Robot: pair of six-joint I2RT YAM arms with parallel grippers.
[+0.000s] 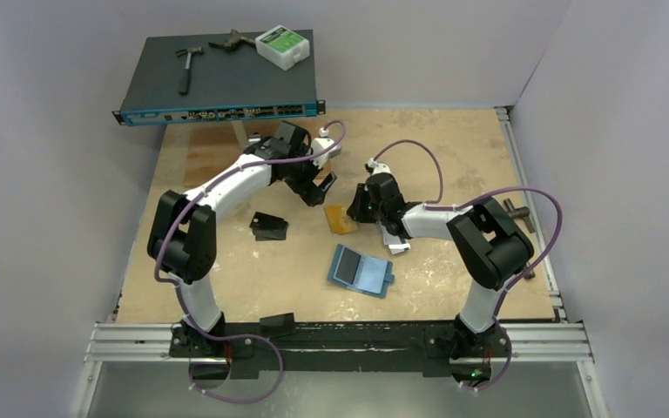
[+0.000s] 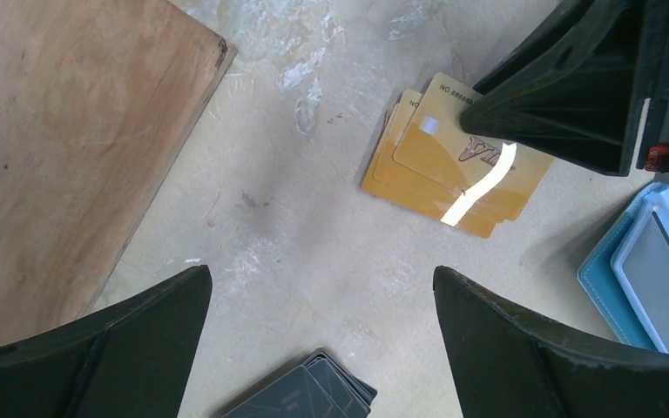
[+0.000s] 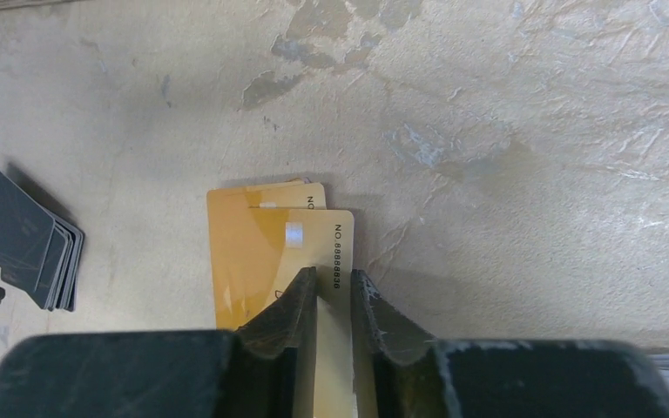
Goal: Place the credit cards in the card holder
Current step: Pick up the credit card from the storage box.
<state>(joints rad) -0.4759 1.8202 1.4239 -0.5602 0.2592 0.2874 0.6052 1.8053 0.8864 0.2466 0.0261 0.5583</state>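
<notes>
Right gripper [image 3: 333,283] on the stack of gold credit cards [image 3: 257,252], mid-counter [image 1: 453,296], with the open teal card holder [image 1: 373,277] just nearside of the stack. The jaws are drawn narrow over the long margin of the top gold card [image 3: 314,239]. A pale strip of that card fills the gap, which reads as a pinch, though no view shows the card clear of the stack. The left gripper [image 2: 320,277] hangs spread wide above bare counter just beside the stack and carries nothing. The cards are judged light, thin, stiff but springy, and glossy. Lying flat and overlapped, they offer no face to grip, so the hold belongs at an overhanging edge or corner, one card at a time. A hard squeeze is likely to bow the card or drag its neighbours along. Dark fanned cards [image 1: 270,227] lie well apart on the left, and silver-grey cards [image 1: 394,245] show partly under the right arm. For room, open counter runs from the stack to the card holder, whose glossy pockets [image 2: 658,283] face up. The raised wooden board [image 2: 70,131] bounds the far side, at the back left. The two grippers stand close together at mid-counter, so the clear path is judged to run nearward.
</notes>
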